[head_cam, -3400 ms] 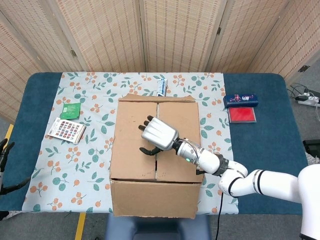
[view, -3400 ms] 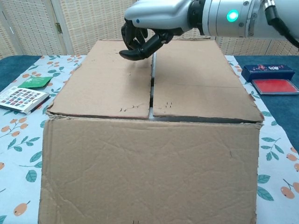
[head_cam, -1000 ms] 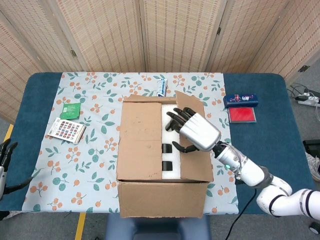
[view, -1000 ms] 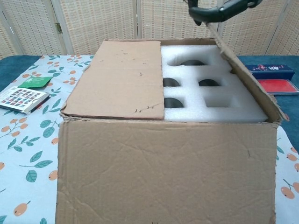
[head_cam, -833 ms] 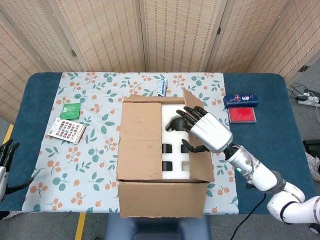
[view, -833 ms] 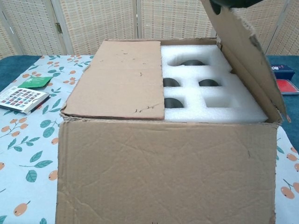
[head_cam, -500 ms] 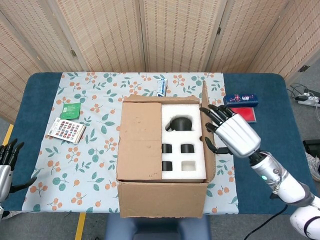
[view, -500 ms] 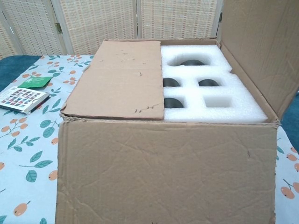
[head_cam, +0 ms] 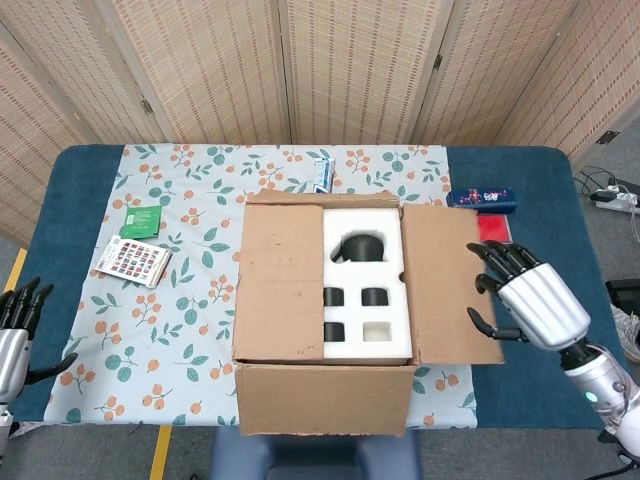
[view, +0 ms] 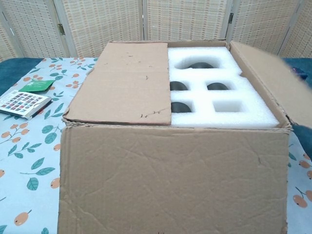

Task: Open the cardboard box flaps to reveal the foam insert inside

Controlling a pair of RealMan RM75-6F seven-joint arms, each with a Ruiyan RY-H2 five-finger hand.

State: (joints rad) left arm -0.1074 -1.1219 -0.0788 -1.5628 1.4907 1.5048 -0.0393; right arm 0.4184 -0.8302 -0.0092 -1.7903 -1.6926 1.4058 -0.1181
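While the cardboard box (head_cam: 320, 400) sits near the front edge of the tabletop (head_cam: 540, 200), we see its right flap (head_cam: 445, 285) folded fully outward, lying roughly level over the box's right side. Its left flap (head_cam: 280, 280) lies flat across the left half of the opening. Between them the white foam insert (head_cam: 385, 340) is exposed, with several cut-out pockets; we make out dark objects in most of them, and the largest, a dark round piece (head_cam: 360, 246), sits in the pocket toward the back. From the chest view the same foam (view: 243, 117) fills the right half of the box, and the opened flap (view: 273, 83) slopes out to the right.

Our right hand (head_cam: 525, 300) hovers just beyond the outer edge of the opened flap, fingers spread and slightly curled, holding nothing; we cannot tell whether the fingertips touch the cardboard. Our left hand (head_cam: 15, 330) shows at the far left edge of the head view, over the tabletop's front left corner, fingers apart and released.

On the floral cloth (head_cam: 180, 320) left of the box lie a green packet (head_cam: 140, 220) and, just beside it, a card with coloured squares (head_cam: 132, 262). Behind the box rests a small tube (head_cam: 322, 175). To the right, well apart from the box, we see a dark blue case (head_cam: 482, 198) and next to it a red item (head_cam: 493, 229), partly hidden by the flap.
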